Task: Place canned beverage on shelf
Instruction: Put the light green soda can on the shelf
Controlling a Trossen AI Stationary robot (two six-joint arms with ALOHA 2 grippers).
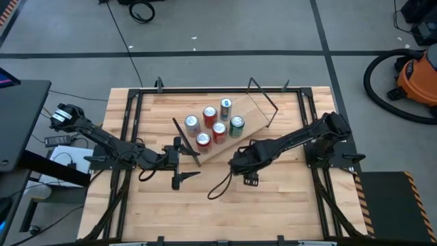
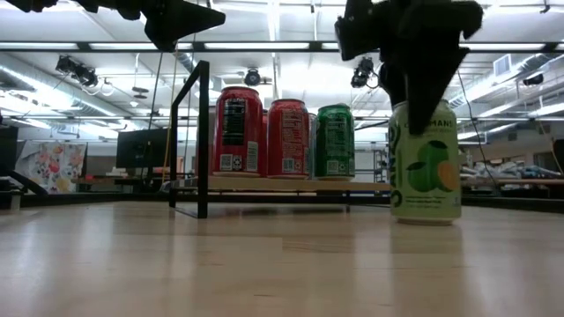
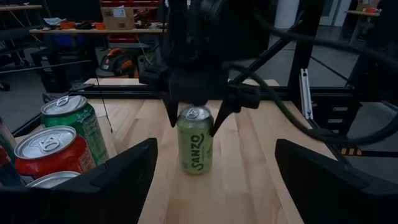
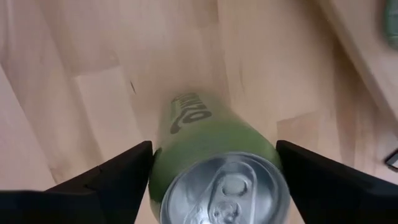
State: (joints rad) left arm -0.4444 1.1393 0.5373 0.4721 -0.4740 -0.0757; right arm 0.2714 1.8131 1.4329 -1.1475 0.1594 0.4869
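A light-green can (image 3: 195,146) stands upright on its base on the tabletop (image 2: 264,255), near the shelf's (image 1: 254,113) near right corner. My right gripper (image 3: 194,121) hangs over the can, pointing down and open, one finger on each side of the can's top with a narrow gap. In the high view the gripper (image 1: 240,166) hides the can. Several red, green and silver cans (image 1: 218,123) stand on the light-wood shelf (image 2: 282,184). My left gripper (image 1: 183,162) waits open and level off the shelf's near left end, pointing at the green can.
Thin black rod frames (image 2: 204,132) rise at the shelf's short ends. The shelf's far right part is bare wood. Bare tabletop (image 1: 273,205) lies toward the near edge. An orange vacuum (image 1: 416,75) stands on the floor beyond the table's far right.
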